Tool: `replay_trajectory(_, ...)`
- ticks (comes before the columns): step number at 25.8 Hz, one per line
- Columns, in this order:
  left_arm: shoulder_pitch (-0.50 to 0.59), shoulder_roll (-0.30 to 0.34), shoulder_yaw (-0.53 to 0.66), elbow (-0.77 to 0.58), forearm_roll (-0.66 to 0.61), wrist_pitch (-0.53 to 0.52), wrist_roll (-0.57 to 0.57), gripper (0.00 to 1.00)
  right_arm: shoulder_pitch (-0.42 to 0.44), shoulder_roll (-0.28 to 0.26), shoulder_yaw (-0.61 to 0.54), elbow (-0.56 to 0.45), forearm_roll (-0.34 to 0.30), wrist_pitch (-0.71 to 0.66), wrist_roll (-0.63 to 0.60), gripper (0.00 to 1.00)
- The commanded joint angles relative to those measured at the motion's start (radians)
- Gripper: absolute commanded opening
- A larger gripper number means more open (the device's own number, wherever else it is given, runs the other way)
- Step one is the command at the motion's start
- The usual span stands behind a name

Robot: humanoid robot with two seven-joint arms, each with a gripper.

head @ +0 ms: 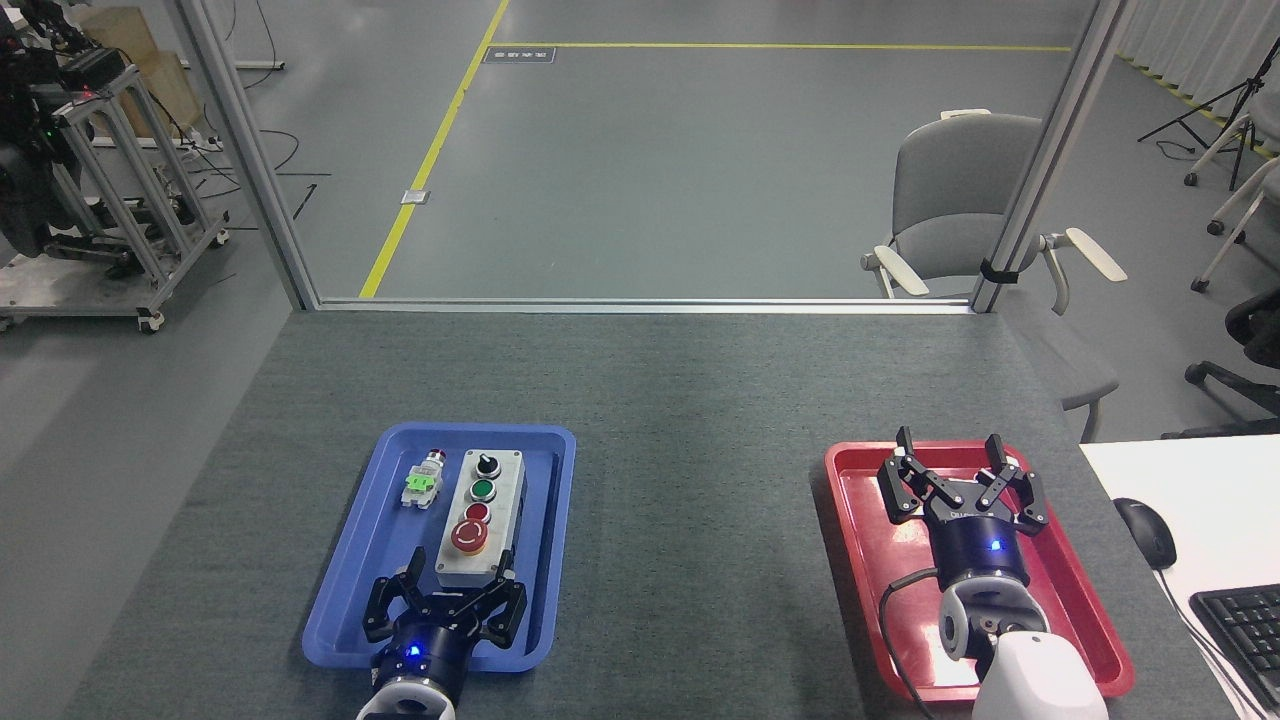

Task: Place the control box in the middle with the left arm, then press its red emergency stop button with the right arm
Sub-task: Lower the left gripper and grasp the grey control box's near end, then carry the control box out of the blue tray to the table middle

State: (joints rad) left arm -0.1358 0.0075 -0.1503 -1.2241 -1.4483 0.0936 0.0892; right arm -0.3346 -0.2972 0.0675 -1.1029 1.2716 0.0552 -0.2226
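At the near edge of the grey table (680,400), my left arm's gripper (456,572) is reaching up from the bottom of the frame, its white wrist low, blue light glowing, its black clawed fingers spread apart and gripping nothing, their tips hovering just beside the near end of the control box (480,516). To the right, my right arm's gripper (950,448) is rising from its white forearm with a black cable looping at the wrist, hanging over the red tray (860,560), its fingers also standing apart and empty. Two arms are showing, one gripper each. Two trays are lying on the table, well apart: a blue tray (350,580) on the left and the red one on the right. The control box is sitting lengthwise inside the blue tray, not in the middle of the table; four controls are running along its top, with the red emergency stop button (468,537) nearest me, then a small red button, a green button and a black knob at the far end. One small loose switch part (423,481) with a green clip is lying beside the box on its left, in the same tray. Beyond the table edge, one grey chair (965,200) is standing on the floor, and a yellow floor line (440,140) is running away into the distance.
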Motion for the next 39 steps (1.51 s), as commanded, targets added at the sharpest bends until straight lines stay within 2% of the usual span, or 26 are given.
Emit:
replay_trajectory(1,-0.001,-0.009,0.0,0.017,0.0,0.0,-0.003,0.98,0.0,0.0,0.0,0.0,0.0,0.0,0.0,0.99)
replay_trajectory(9,-0.005,-0.017,-0.002,0.035,0.0,0.0,-0.005,0.98,0.002,-0.002,0.0,0.0,-0.002,0.0,0.0,0.99)
replay_trajectory(17,-0.07,-0.024,-0.005,0.172,0.0,0.011,0.01,0.98,0.002,-0.002,0.0,0.0,-0.002,0.0,0.002,0.99)
replay_trajectory(24,-0.116,-0.026,-0.005,0.249,0.003,0.017,0.112,0.98,0.0,0.001,-0.002,-0.002,-0.002,0.002,-0.001,0.99)
replay_trajectory(25,-0.122,-0.027,-0.003,0.255,0.006,0.017,0.118,0.94,0.0,0.001,0.0,-0.002,-0.002,0.002,-0.001,0.99)
replay_trajectory(30,-0.122,-0.024,-0.005,0.261,0.034,0.002,0.112,0.4,-0.001,0.001,-0.003,-0.002,-0.002,0.002,-0.003,0.99)
replay_trajectory(39,-0.116,-0.023,-0.005,0.239,0.065,-0.002,0.118,0.18,-0.001,0.001,-0.006,-0.003,-0.002,0.002,-0.001,0.99)
